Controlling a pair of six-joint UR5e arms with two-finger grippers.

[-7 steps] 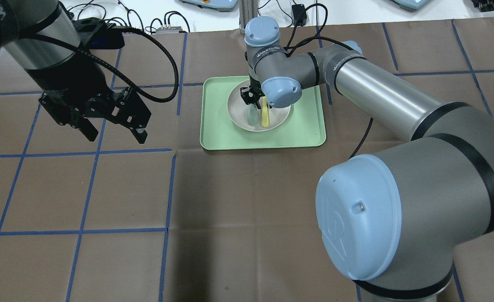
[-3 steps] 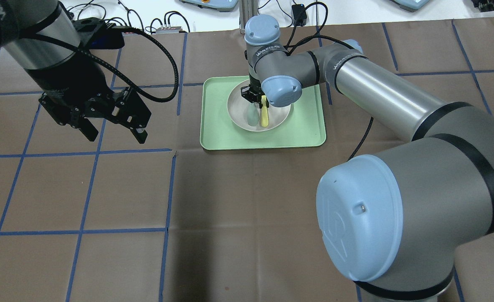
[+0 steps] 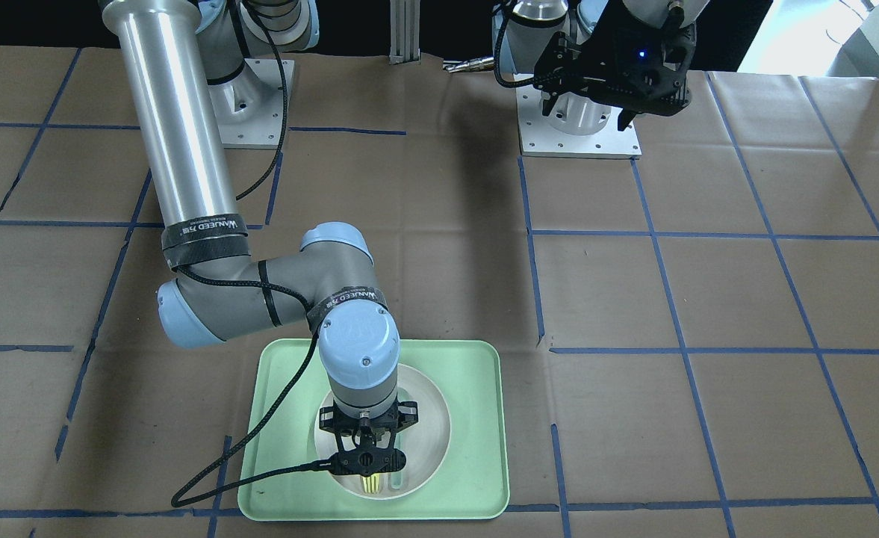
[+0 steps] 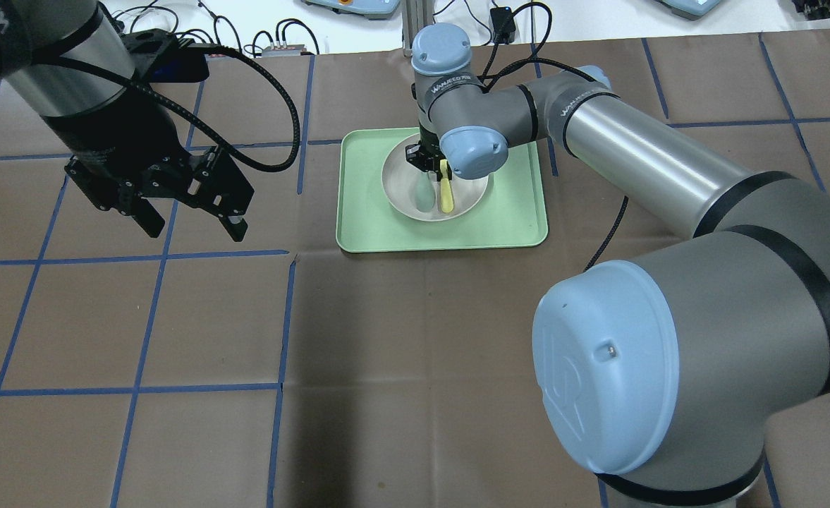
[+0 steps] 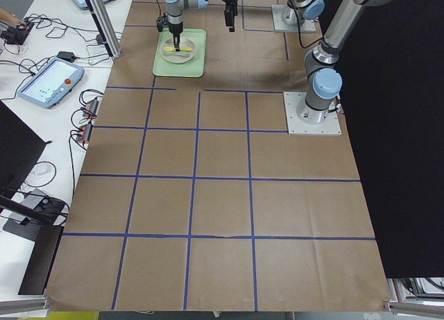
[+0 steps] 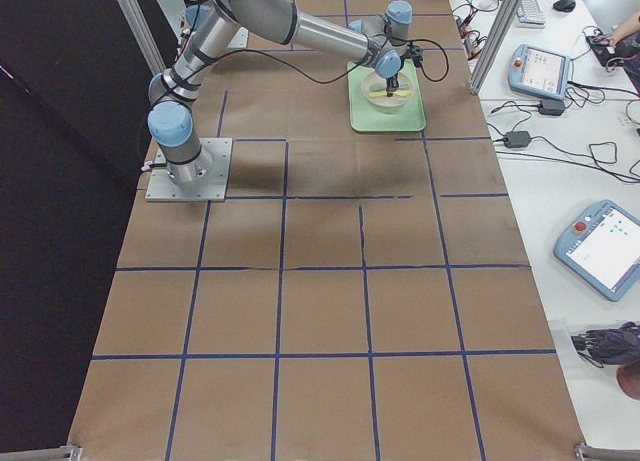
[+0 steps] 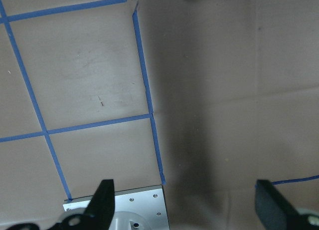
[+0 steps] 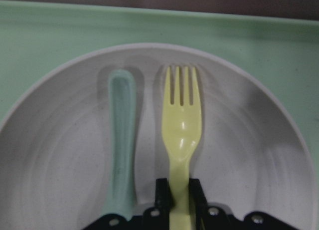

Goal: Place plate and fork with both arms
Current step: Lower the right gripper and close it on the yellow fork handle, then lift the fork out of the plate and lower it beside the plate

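Note:
The off-white plate [image 4: 402, 185] sits on the pale-green tray [image 4: 372, 229]. The pale-yellow fork [image 4: 446, 197] lies in the plate beside a grey-green spoon [image 4: 424, 201]. My right gripper [image 4: 430, 162] reaches down into the plate and is shut on the fork's handle. The right wrist view shows the fingers pinching the fork [image 8: 183, 130], with the spoon [image 8: 122, 135] to its left and the plate [image 8: 249, 155] beneath. My left gripper [image 4: 194, 227] is open and empty, held above the table left of the tray.
The tray [image 3: 476, 448] lies on brown paper with blue tape lines. The right arm's cable [image 3: 260, 430] trails over the tray's edge. The left wrist view shows bare paper and a corner of the left arm's base plate [image 7: 134, 212].
My right gripper's fingers have closed in on the fork's handle. The left arm has not moved.

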